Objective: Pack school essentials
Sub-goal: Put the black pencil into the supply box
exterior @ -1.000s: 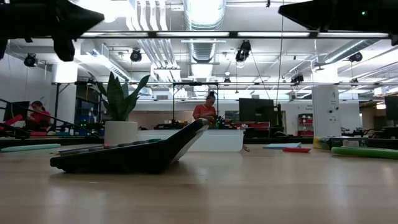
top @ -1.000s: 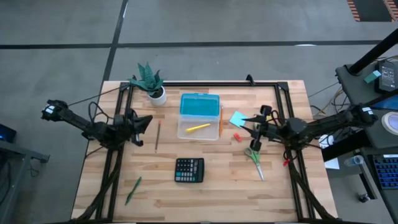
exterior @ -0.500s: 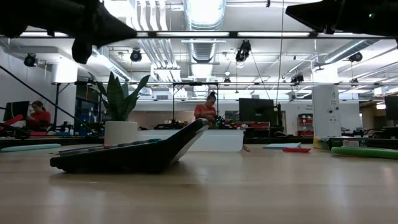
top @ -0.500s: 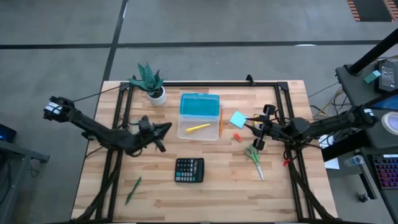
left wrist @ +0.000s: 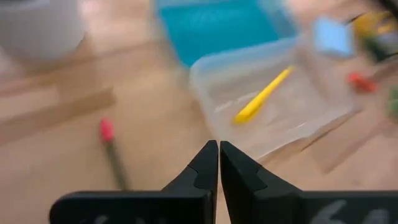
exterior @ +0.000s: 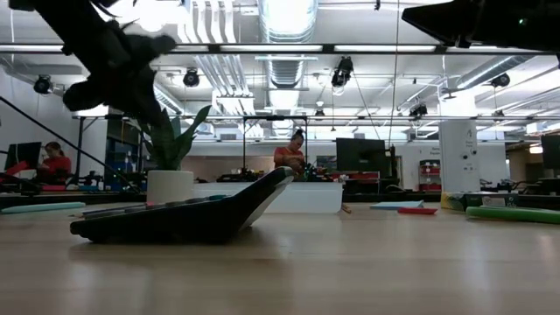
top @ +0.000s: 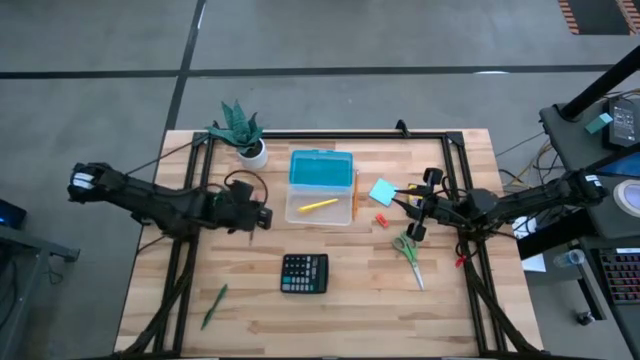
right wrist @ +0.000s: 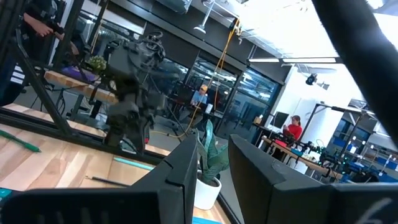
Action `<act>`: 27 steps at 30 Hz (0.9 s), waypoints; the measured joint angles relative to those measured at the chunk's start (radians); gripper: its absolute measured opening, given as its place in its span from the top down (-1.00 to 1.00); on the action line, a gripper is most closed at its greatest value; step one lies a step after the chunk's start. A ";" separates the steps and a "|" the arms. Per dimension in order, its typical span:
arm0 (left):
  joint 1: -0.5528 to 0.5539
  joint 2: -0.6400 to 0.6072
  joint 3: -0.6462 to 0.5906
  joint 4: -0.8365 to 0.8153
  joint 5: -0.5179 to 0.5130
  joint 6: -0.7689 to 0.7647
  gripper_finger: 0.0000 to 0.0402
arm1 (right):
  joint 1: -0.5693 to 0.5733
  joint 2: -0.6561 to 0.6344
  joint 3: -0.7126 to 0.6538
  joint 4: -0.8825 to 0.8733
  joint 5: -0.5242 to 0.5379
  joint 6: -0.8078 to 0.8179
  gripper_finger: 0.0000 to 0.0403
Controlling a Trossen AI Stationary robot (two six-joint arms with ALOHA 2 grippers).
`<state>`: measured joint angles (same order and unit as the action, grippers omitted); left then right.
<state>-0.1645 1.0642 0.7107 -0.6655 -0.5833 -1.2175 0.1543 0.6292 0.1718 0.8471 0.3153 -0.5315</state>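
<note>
A clear box point(top: 320, 205) with its blue lid point(top: 321, 168) laid open stands mid-table, and a yellow marker point(top: 318, 205) lies inside it. My left gripper point(top: 262, 215) hangs shut and tipped down just left of the box, above a red-ended pencil point(left wrist: 112, 149) lying flat on the table. It holds nothing. My right gripper point(right wrist: 214, 180) hovers at the right, slightly open with nothing between its fingers. Beside it lie a light-blue note pad point(top: 382, 190), a red eraser point(top: 381, 218) and green-handled scissors point(top: 408, 252). An orange pencil point(top: 355, 195) lies along the box's right side. A green pen point(top: 213, 305) lies near left.
A black calculator point(top: 304, 272) sits near the table's middle front. A potted plant point(top: 243, 135) stands at the far left. A black frame point(top: 330, 135) runs around the work area. People sit in the room beyond the table.
My left gripper has swung toward the table's right, toward the box, and has tipped from roughly level to pointing down at the table, rolling as it went. It stays shut.
</note>
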 joint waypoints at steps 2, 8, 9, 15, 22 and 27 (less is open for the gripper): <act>0.048 0.031 0.010 -0.029 0.071 -0.008 1.00 | 0.000 0.000 0.000 0.000 0.000 -0.001 0.59; 0.181 0.165 0.011 -0.058 0.212 0.000 1.00 | 0.000 0.000 0.000 0.000 0.000 -0.003 0.61; 0.197 0.188 0.011 -0.070 0.214 0.000 1.00 | 0.000 0.000 0.000 0.000 0.000 -0.004 0.61; 0.252 0.300 0.043 -0.106 0.237 0.001 1.00 | 0.000 0.000 0.000 -0.003 0.000 -0.011 0.62; 0.255 0.389 0.052 -0.106 0.352 0.003 0.98 | 0.000 0.001 0.000 -0.004 0.000 -0.020 0.61; 0.255 0.423 0.052 -0.104 0.378 0.028 0.75 | 0.000 0.001 0.000 -0.004 0.001 -0.021 0.63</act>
<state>0.0907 1.4874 0.7628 -0.7694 -0.2054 -1.1892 0.1543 0.6304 0.1719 0.8429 0.3160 -0.5526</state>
